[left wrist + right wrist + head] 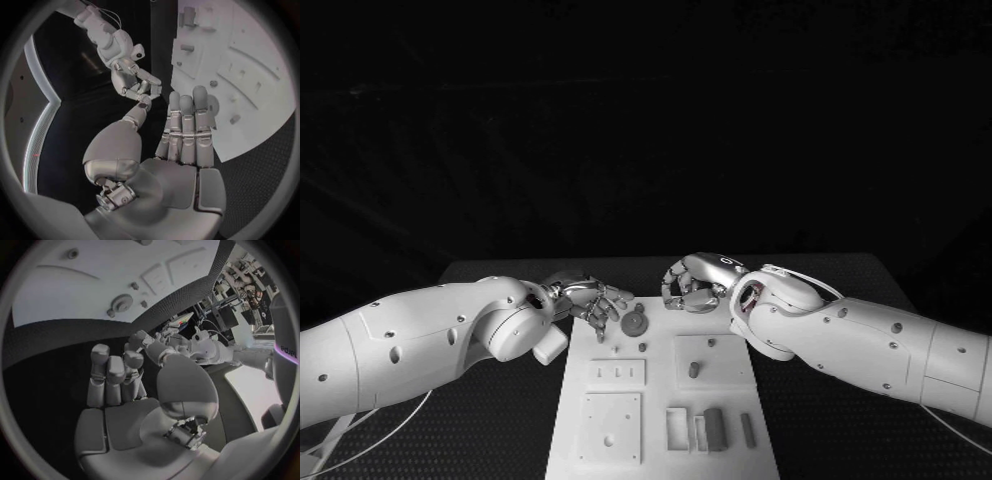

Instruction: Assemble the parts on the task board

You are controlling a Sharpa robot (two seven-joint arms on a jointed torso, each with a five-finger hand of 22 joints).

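Head view: both hands hover at the far end of the task board [661, 440], left hand [593, 298] fingers spread and empty, right hand [692, 283] curled, empty; parts [714, 428] lie untouched, presumably awaiting pickup.

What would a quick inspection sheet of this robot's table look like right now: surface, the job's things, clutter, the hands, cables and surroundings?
Surface: black table, dark textured top.
Job's things: white task board in the middle of the table; round disc part near its far end; short peg standing in a square plate; upright block parts at the near right.
Clutter: nothing seen.
Robot hands: left robot hand over the board's far left corner, fingers straight and apart, holding nothing; right robot hand by the far right corner, fingers curled in, holding nothing.
Cables: pale cable looping under the left arm.
Surroundings: dark beyond the table.
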